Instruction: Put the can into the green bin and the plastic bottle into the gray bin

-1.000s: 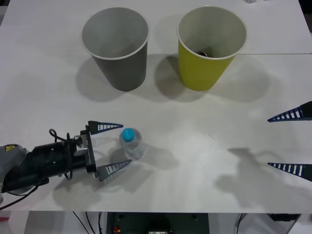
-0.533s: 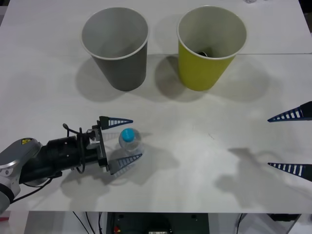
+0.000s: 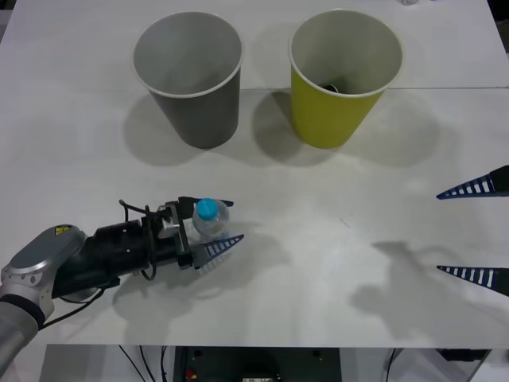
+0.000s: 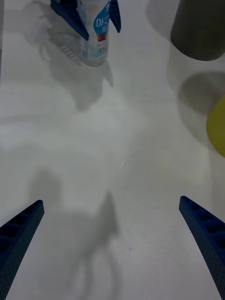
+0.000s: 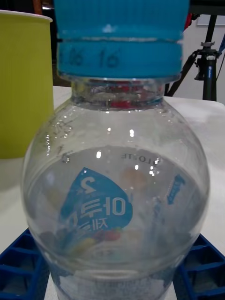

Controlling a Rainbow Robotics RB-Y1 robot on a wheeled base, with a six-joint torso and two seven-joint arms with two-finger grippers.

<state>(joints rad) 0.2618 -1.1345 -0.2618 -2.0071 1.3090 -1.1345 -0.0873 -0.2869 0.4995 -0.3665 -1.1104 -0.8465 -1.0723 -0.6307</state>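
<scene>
The plastic bottle (image 3: pixel 210 221), clear with a blue cap, stands upright on the white table at the front left. My left gripper (image 3: pixel 237 220) reaches in from the left and is shut on the bottle, one blue finger on each side; the right wrist view shows the fingers (image 4: pixel 70 16) pressing the label of the plastic bottle (image 4: pixel 96 33). Close up, the plastic bottle (image 5: pixel 117 187) sits between my left gripper (image 5: pixel 112 281). The gray bin (image 3: pixel 203 119) and the green bin (image 3: pixel 330 119) stand side by side at the back. A small dark shape lies deep in the green bin; I cannot tell whether it is the can. My right gripper (image 3: pixel 439 232) waits open at the right edge.
The table's front edge runs just below my left arm (image 3: pixel 71 267). A wide stretch of bare table lies between the bottle and my right gripper (image 4: pixel 111 206). A tripod (image 5: pixel 208 61) stands beyond the table in the left wrist view.
My left gripper has slid to the right around the bottle and its fingers have drawn together onto it. The right arm has stayed still.
</scene>
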